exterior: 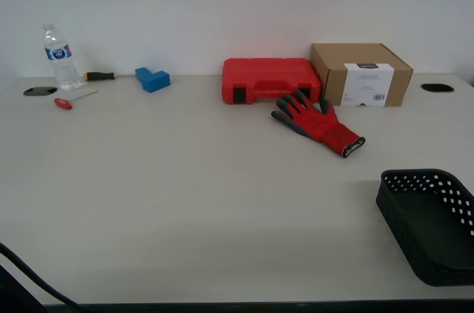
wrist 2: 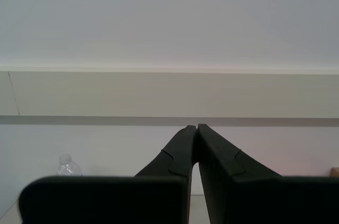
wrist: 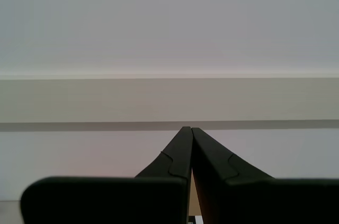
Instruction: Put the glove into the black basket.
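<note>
The red glove [exterior: 318,125] with dark grey fingers lies flat on the table, in front of the red tool case, cuff toward the exterior view's right. The black basket [exterior: 429,224] stands at the table's front edge on the exterior view's right, partly cut off by the frame, and looks empty. My first gripper [wrist: 186,128] is shut with nothing between its fingers and points at the far wall. My second gripper [wrist 2: 193,126] is also shut and empty, facing the wall. Neither gripper shows in the exterior view.
A red tool case [exterior: 270,80] and a cardboard box [exterior: 361,74] stand at the back. A water bottle [exterior: 59,58], two screwdrivers [exterior: 72,99] and a blue block [exterior: 152,78] sit at the back on the exterior view's left. Two cable holes [exterior: 437,87] are in the tabletop.
</note>
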`<state>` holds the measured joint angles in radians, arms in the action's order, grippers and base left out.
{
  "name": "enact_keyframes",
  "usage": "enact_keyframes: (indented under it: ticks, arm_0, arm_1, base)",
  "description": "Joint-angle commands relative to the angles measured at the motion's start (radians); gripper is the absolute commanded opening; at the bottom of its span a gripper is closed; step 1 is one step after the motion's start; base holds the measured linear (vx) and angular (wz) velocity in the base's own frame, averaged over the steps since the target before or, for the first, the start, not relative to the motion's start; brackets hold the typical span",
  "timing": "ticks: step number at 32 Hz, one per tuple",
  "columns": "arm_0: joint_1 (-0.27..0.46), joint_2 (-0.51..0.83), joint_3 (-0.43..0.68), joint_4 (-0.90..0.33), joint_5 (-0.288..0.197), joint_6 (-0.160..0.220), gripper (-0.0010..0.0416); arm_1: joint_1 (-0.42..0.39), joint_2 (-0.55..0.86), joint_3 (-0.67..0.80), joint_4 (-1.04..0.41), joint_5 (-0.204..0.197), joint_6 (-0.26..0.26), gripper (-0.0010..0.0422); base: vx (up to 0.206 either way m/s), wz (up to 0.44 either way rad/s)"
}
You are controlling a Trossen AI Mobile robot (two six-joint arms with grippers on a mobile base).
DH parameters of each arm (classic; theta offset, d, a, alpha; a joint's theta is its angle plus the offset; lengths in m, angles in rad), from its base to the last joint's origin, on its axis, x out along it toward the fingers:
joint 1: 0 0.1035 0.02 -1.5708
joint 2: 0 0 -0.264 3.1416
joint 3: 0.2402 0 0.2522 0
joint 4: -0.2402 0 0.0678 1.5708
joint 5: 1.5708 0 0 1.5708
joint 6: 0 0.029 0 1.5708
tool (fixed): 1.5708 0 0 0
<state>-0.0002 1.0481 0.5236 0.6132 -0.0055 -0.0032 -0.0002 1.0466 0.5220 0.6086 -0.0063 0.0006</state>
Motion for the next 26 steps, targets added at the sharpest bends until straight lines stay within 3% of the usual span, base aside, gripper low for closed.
enact_keyframes:
  ticks: [1,26]
  arm_0:
    - [0.0,0.0,0.001,0.004,0.0,0.002,0.0001]
    - [0.0,0.0,0.001,0.004,0.0,0.002,0.0001]
  arm_1:
    - [0.0,0.0,0.002,0.005,-0.001,0.0,0.0]
    - [0.0,0.0,0.002,0.005,-0.001,0.0,0.0]
  base:
    - [0.0,0.0]
    - [0.0,0.0]
